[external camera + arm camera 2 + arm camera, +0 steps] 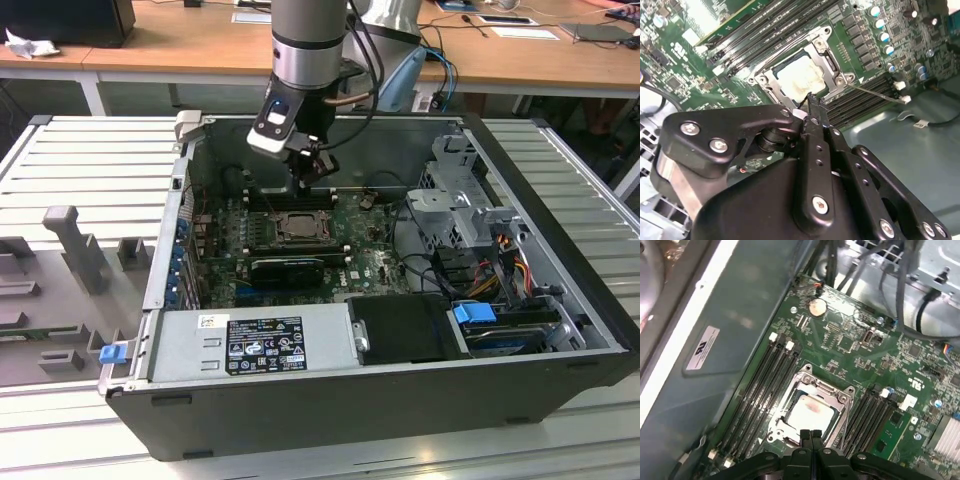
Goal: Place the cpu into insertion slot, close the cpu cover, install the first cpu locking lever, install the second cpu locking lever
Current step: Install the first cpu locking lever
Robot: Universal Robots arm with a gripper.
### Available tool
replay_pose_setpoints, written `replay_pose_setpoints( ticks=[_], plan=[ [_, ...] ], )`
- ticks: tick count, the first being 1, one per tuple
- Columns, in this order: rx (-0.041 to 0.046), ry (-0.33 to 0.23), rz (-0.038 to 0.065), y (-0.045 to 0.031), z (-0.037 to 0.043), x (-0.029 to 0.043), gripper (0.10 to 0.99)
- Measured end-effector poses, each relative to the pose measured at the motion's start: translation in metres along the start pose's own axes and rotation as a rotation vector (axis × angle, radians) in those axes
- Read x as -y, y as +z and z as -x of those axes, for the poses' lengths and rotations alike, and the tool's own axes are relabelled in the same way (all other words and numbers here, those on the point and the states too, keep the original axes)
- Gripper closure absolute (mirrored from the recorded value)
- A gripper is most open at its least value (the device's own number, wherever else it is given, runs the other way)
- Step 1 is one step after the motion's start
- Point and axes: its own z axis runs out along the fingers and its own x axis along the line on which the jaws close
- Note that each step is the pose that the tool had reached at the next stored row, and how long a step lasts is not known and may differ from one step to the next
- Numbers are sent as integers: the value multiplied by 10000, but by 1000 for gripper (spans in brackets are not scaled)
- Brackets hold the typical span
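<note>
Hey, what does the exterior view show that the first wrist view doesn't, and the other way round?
Exterior view: the whole open computer case sitting on a slatted table, its power supply, and the arm over the case.
First wrist view: a round coin battery on the green motherboard, and a white label on the case wall.
Shared: the cpu framed by the cpu cover, with the shut hand close to the socket's edge.
</note>
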Motion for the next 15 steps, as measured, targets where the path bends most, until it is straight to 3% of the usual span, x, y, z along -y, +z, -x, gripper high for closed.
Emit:
replay_pose_setpoints(
  ticks=[15],
  plan=[
    [-92,-3506,-101,0,0,0,980]
  ],
)
